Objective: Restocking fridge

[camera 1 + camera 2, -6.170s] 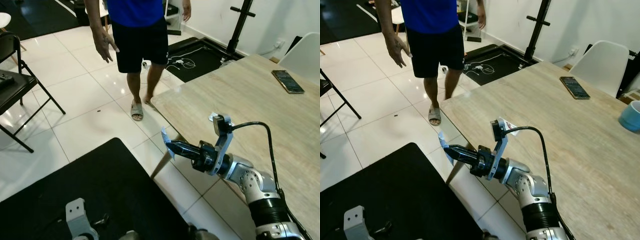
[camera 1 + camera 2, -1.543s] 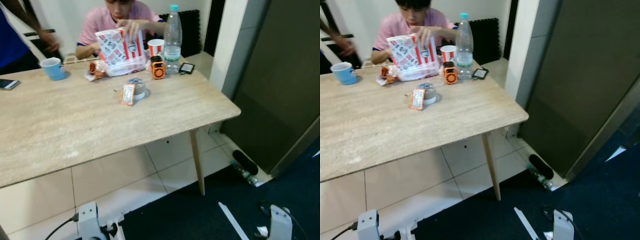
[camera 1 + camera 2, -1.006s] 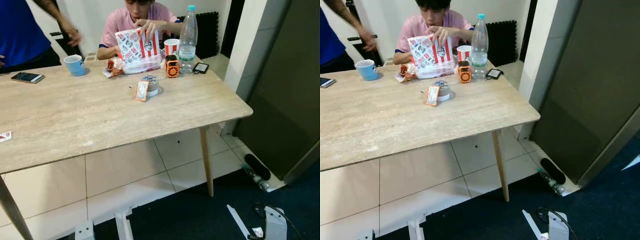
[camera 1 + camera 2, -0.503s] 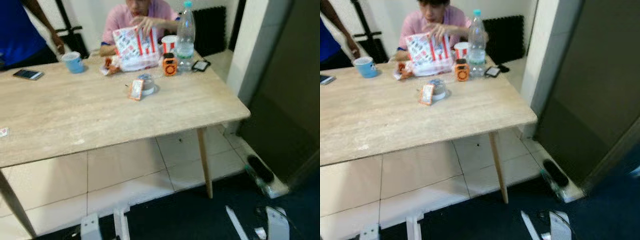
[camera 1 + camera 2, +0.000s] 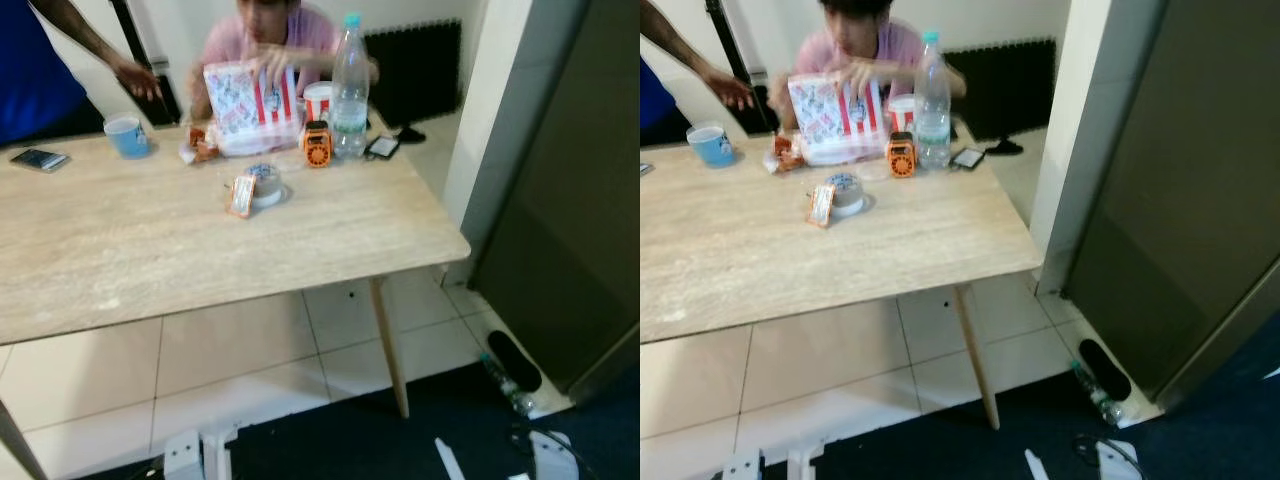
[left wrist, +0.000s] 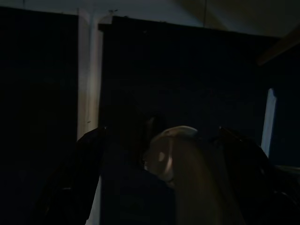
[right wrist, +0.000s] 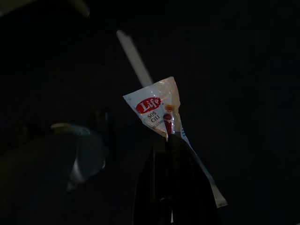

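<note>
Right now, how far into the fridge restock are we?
Done: the right hand is shut on a chili sauce sachet, so the pickup looks complete. In hand: just that sachet, arm hanging low. Left: everything else. The dark fridge door at the right looks shut, and the water bottle and other items sit on the table.

the right gripper (image 7: 169, 140) has its black fingers (image 7: 176, 183) pinched together on a white sauce sachet (image 7: 157, 105) with a red "life" logo. all around is very dark, a pale strip (image 7: 133, 57) behind.

Table (image 5: 200, 250) blocks left; dark panel (image 5: 1180, 200) stands right.
</note>
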Robot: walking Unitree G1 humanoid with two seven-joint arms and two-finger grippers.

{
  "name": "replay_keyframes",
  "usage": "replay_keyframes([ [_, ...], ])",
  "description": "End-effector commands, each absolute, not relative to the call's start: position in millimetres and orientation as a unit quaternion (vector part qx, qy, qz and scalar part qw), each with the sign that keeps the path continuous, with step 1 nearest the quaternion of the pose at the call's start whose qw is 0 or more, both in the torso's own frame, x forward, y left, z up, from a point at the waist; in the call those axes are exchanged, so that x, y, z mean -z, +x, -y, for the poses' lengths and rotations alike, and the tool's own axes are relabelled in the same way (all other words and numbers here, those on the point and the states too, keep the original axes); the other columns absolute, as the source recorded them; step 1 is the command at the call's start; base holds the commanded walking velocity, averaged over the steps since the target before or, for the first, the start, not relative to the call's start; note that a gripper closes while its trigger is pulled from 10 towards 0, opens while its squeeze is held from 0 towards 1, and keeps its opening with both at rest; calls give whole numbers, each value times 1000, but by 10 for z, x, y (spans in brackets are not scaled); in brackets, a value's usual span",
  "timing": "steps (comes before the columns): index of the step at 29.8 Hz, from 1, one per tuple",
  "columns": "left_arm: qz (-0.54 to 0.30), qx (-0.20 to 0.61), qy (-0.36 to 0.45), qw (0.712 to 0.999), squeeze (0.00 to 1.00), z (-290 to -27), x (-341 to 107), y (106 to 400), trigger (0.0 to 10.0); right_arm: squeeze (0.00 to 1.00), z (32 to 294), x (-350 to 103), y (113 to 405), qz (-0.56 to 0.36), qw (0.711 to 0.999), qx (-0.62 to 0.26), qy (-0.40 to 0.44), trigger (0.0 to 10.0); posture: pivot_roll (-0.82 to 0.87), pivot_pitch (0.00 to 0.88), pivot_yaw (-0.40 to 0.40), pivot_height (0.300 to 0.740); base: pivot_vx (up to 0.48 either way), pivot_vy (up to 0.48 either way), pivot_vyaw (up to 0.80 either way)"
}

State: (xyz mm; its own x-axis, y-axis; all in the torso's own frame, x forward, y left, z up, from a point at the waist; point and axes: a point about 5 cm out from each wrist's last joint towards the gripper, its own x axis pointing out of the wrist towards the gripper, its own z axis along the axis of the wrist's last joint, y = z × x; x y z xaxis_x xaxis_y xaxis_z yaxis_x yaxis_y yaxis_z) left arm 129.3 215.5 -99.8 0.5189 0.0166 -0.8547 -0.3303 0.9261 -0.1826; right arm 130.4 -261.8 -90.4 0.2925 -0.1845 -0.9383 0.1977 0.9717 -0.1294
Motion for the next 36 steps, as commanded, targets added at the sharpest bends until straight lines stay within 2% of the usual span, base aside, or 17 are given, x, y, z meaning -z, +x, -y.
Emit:
replay_keyframes([
  [1, -486, -99, -159, 854, 0, -2162, 1007, 1263, 10000, 0, 2571, 910, 1330, -578, 808, 115, 13, 10000, -3, 0, 27, 740, 0, -416, 0],
  [24, -488, -91, -156, 854, 0, -2121, 1010, 1280, 10000, 0, 2592, 908, 1316, -581, 806, 110, 6, 10000, -17, 0, 30, 740, 31, -410, 0],
  [36, -489, -95, -153, 854, 0, -2123, 1008, 1289, 10000, 0, 2580, 908, 1328, -582, 807, 103, 3, 10000, -4, 0, 23, 740, 0, 0, 0],
])
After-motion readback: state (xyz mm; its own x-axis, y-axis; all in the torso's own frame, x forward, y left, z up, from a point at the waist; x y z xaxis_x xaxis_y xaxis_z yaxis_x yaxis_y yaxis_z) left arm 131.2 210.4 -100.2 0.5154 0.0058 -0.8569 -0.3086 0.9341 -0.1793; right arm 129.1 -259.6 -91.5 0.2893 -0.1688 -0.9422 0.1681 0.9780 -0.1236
